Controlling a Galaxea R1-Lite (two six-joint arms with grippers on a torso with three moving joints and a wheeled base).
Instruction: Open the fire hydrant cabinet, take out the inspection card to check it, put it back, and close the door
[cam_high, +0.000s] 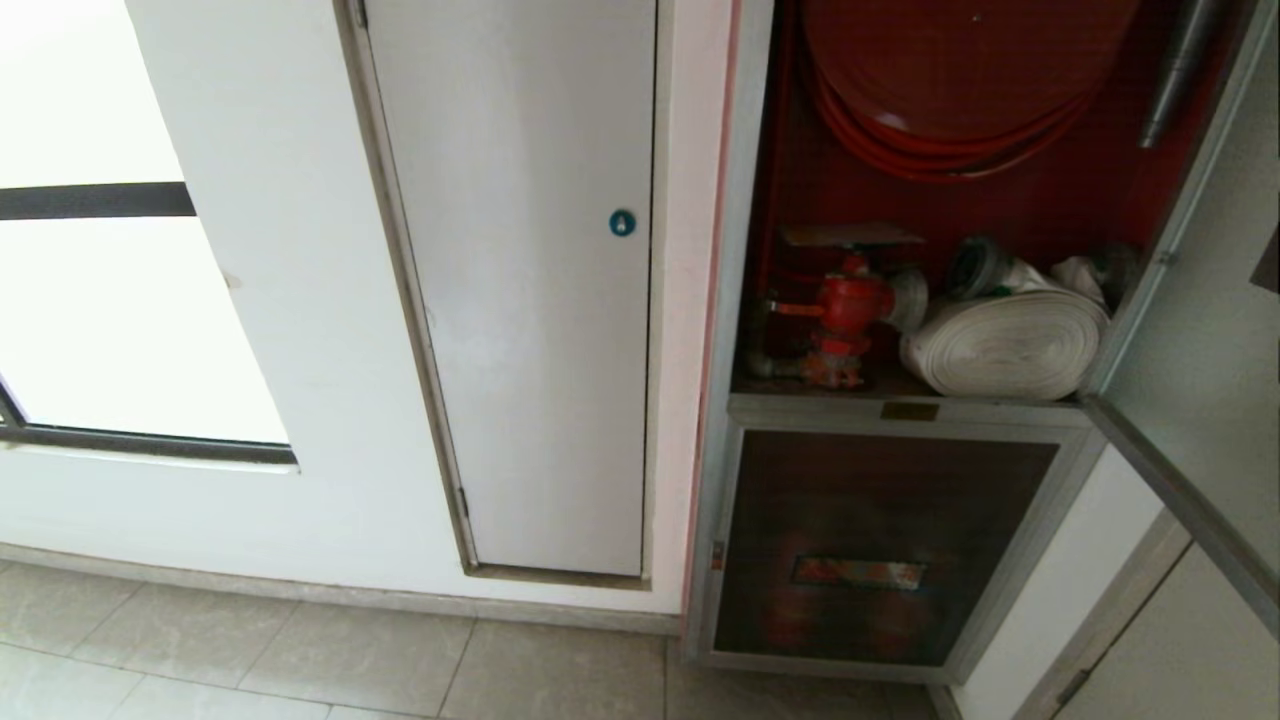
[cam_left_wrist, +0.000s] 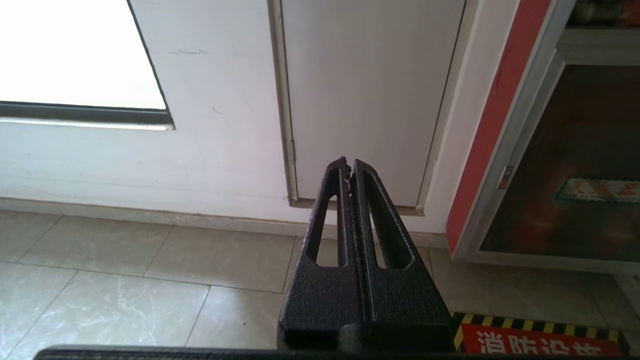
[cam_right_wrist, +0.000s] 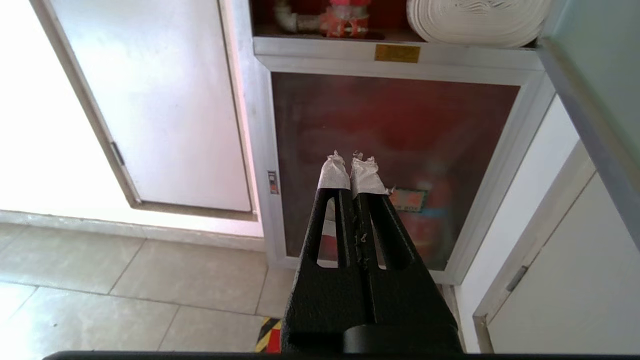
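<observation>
The fire hydrant cabinet (cam_high: 735, 250) stands open, red inside, with a red hose reel (cam_high: 960, 70), a red valve (cam_high: 850, 305) and a rolled white hose (cam_high: 1005, 345). Its door (cam_high: 1200, 330) is swung out to the right, also seen in the right wrist view as the door (cam_right_wrist: 600, 75). A flat greyish sheet (cam_high: 850, 235) lies on top of the valve; I cannot tell whether it is the inspection card. My left gripper (cam_left_wrist: 348, 164) is shut and empty, low before the white wall. My right gripper (cam_right_wrist: 351, 160), with taped tips, is shut and empty, facing the lower dark panel (cam_right_wrist: 395, 165). Neither arm shows in the head view.
A plain white door (cam_high: 530, 300) with a round blue lock (cam_high: 622, 223) is left of the cabinet, and a bright window (cam_high: 100, 300) is farther left. A metal nozzle (cam_high: 1180, 70) hangs inside at the upper right. A red and yellow-black floor marking (cam_left_wrist: 540, 340) lies on the tiles.
</observation>
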